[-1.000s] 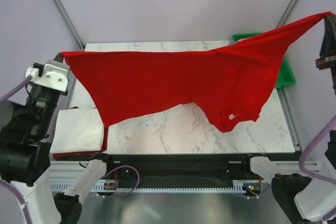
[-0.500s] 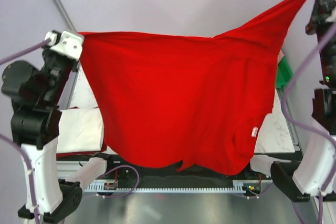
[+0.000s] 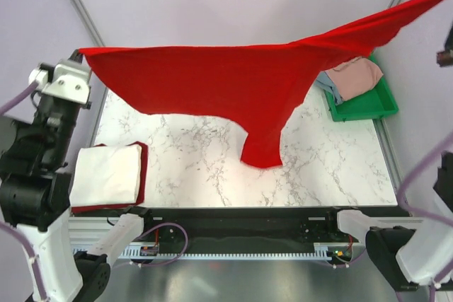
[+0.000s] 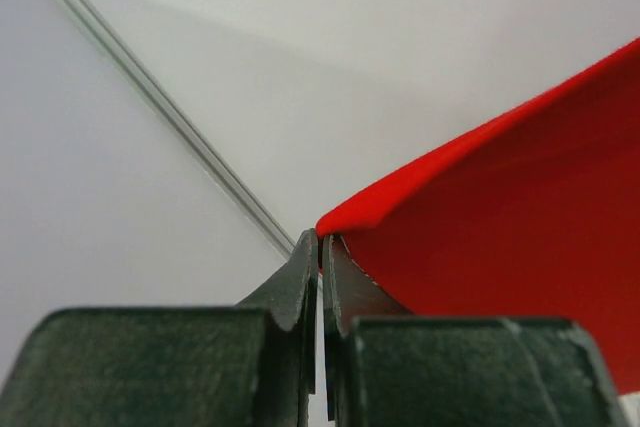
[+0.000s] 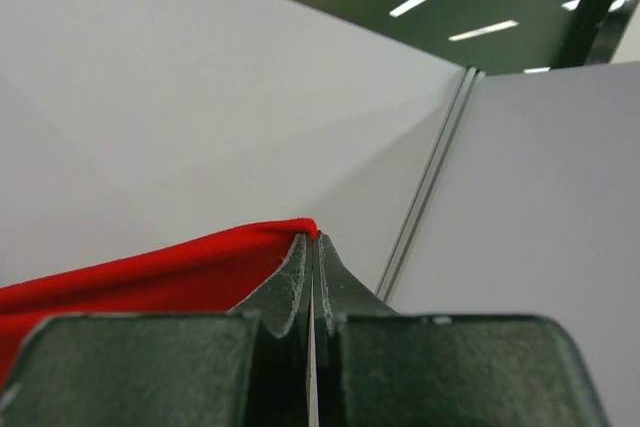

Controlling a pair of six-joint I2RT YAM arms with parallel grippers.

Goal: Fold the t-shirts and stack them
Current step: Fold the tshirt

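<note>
You hold the red shirt (image 3: 212,83) stretched in the air above the table (image 3: 333,167). The left gripper (image 4: 320,252) and right gripper (image 5: 312,239) each pinch only a thin corner. Pull wider and a corner may slip free, dumping the cloth onto the folded stack (image 3: 106,175).

I find no legible text, label, brand, number or sign in any view: none readable on the red t-shirt (image 3: 212,83), green tray (image 3: 357,112) or tabletop (image 3: 318,167).
</note>
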